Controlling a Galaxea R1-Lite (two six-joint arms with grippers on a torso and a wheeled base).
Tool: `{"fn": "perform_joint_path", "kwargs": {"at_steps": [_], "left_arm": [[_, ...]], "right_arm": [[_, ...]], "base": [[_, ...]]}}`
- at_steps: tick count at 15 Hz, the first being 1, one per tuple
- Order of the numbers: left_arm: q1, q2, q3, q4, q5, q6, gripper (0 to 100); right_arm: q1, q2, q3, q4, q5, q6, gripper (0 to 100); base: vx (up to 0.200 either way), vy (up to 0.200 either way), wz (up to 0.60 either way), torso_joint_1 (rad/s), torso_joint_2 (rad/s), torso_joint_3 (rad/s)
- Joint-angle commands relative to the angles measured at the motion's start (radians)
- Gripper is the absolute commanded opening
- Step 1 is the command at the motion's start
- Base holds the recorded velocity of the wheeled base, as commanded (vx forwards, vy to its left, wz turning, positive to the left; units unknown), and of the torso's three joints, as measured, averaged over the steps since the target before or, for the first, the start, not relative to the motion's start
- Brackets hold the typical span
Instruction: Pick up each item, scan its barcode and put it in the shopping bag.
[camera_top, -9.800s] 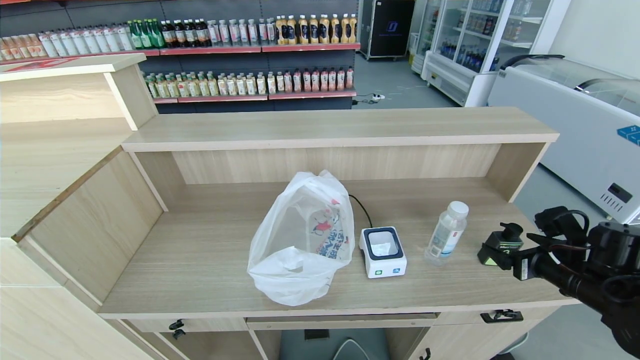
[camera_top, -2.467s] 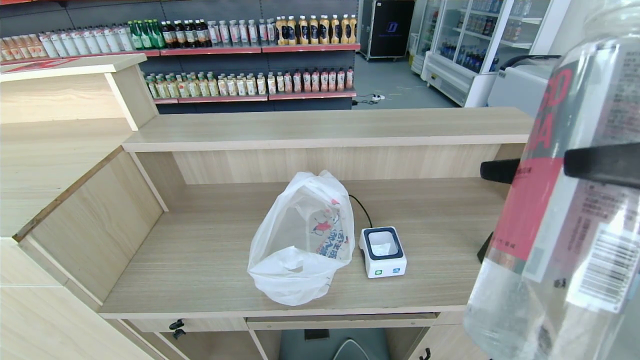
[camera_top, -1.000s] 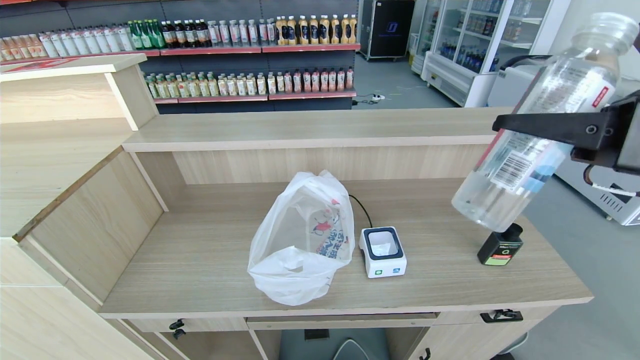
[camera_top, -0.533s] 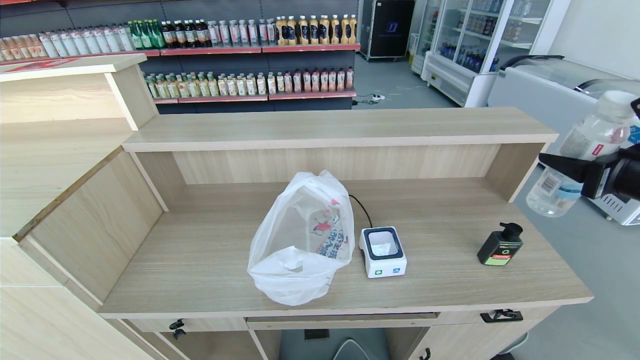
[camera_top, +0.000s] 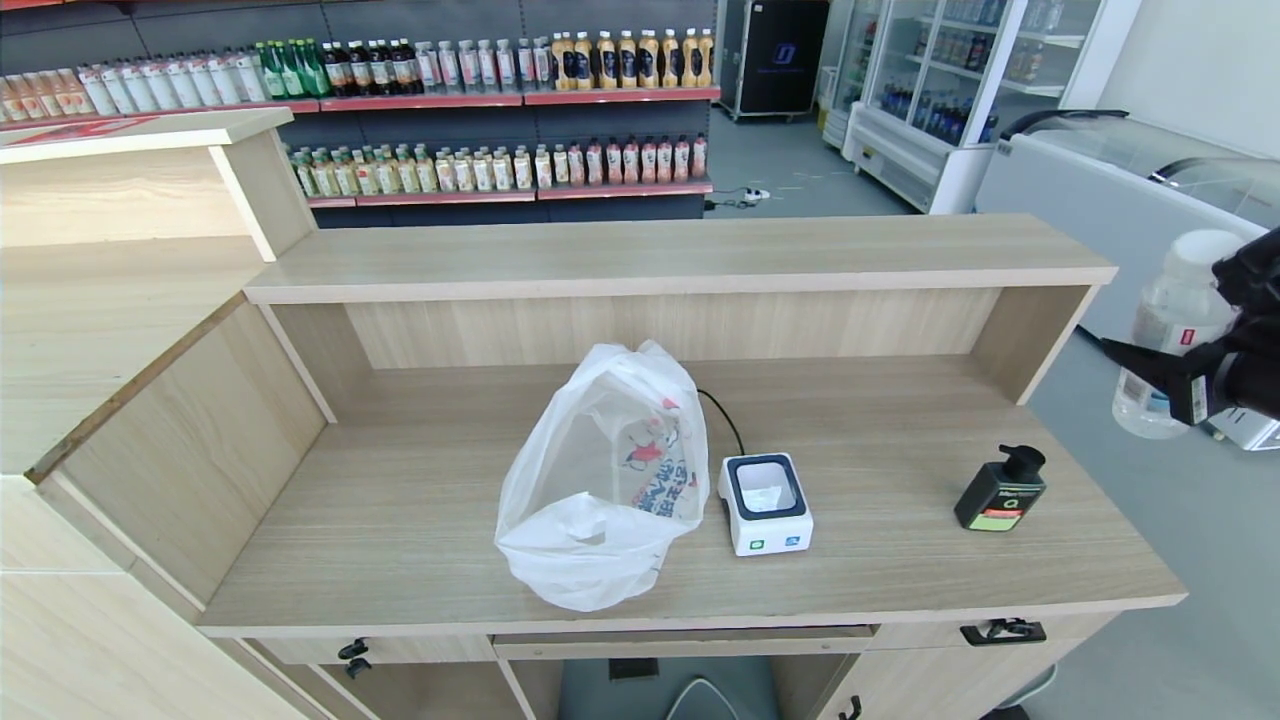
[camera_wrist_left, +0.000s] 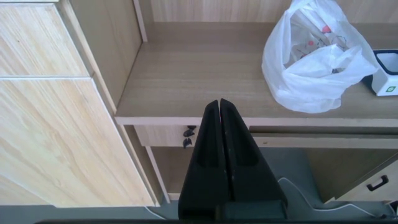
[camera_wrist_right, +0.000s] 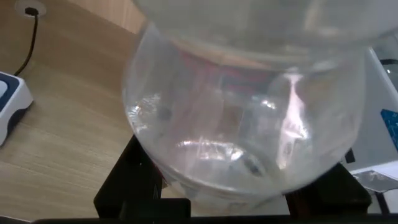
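Now the right claw (camera_top: 1162, 368) grips the clear water bottle (camera_top: 1176, 300) at the head view's far right edge, beyond the tabletop (camera_top: 420, 520). Shopping bag (camera_top: 600, 480) and scanner (camera_top: 765, 503) sit mid-frame, side by side. The left claw (camera_wrist_left: 219, 134) is closed.

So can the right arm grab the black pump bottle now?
Probably not yet: the right gripper is shut on the water bottle, out past the counter's right end. Nothing stands around the pump bottle, though.

Bag (camera_top: 600, 480): white, red-blue print. Scanner (camera_top: 765, 503): white, navy-rimmed. Pump bottle (camera_top: 998, 490): black, green label. Water bottle (camera_top: 1175, 310): clear. My right claw (camera_top: 1165, 375): black.
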Motion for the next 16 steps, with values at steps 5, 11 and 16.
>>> {"fn": "perform_joint_path", "kwargs": {"at_steps": [5,11,16], "left_arm": [[0.001,0.000,0.000,0.000,0.000,0.001,0],[0.001,0.000,0.000,0.000,0.000,-0.001,0],[0.001,0.000,0.000,0.000,0.000,-0.001,0]], "right_arm": [[-0.003,0.017,0.007,-0.011,0.068,-0.135,0],[-0.002,0.077,-0.005,0.017,0.316,-0.252,0],[-0.037,0.238,0.007,0.021,0.512,-0.440,0]], "base": [[0.000,0.000,0.36,0.002,0.00,0.000],[0.000,0.000,0.50,0.002,0.00,0.004],[0.000,0.000,0.00,0.000,0.00,0.000]]}}
